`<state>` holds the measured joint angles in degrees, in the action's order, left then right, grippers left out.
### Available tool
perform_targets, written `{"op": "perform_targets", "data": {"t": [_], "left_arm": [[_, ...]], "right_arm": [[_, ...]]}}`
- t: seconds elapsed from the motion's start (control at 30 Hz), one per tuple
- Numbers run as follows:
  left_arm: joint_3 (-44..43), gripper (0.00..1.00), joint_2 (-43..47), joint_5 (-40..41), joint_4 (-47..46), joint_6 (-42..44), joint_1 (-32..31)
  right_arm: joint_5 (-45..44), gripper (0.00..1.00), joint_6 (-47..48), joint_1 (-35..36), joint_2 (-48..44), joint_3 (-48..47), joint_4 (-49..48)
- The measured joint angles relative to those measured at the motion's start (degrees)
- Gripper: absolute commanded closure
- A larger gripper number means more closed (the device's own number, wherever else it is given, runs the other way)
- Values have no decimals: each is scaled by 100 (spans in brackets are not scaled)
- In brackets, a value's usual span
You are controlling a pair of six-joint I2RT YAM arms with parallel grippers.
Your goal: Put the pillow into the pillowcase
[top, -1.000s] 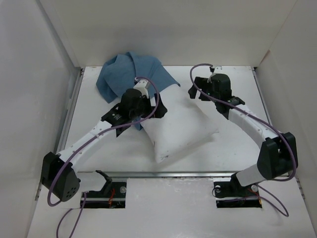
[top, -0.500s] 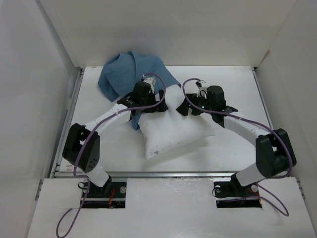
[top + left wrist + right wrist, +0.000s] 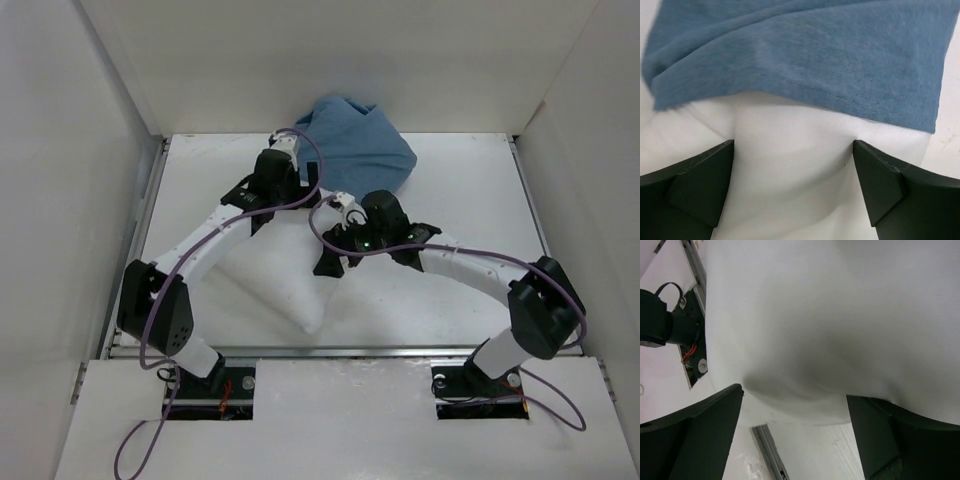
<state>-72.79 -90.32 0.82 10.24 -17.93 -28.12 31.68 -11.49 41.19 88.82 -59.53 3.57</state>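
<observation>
The large plump white rectangular pillow [image 3: 295, 295] lies slantwise on the white surface [image 3: 470, 180]. One corner is near the surface's near edge and its long axis runs away toward the back wall.

The right jaws [image 3: 795, 395] are nearer that near end. They hang at the pillow's right edge with the fingers wide apart, and soft white fabric bulges up between them. I cannot make out whether the fingertips press into it, and nothing looks pinched.

Farther along, the left jaws [image 3: 792, 150] are also spread wide, straddling the pillow's far end. Straight ahead of them, the hemmed edge of the slate-blue, limp cloth pillowcase [image 3: 355, 140] lies across the pillow's top. The rest of the sack is bunched in a heap against the back wall.

So the opening lies beyond both sets of jaws, roughly in line with the pillow's long axis. The left arm is the closer one to the hem. Judging from this, the next move depends on pushing the pillow lengthwise under that hem.

- Only one layer of the hem shows, so I cannot tell whether the pillow's end is inside the mouth or merely under the cloth.
- From above, white on white blurs the pillow's outline, and the arms cover parts of it.
- The tag corner is not visible.
</observation>
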Motion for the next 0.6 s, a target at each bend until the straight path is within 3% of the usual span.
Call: {"op": "perform_targets", "data": {"t": [0.17, 0.37, 0.47, 0.6], "left_arm": [[415, 0, 673, 431, 22, 13, -195], [592, 0, 1327, 988, 264, 304, -992], [590, 0, 1397, 1137, 317, 437, -1495], [511, 0, 1019, 1541, 627, 485, -2033]], "right_arm": [[-350, 8, 9, -146, -680, 20, 540], [-1993, 1, -610, -1054, -2371, 170, 824], [-2730, 1, -896, -1648, -2861, 216, 1027], [-3152, 1, -1082, -2055, -2846, 273, 1355]]}}
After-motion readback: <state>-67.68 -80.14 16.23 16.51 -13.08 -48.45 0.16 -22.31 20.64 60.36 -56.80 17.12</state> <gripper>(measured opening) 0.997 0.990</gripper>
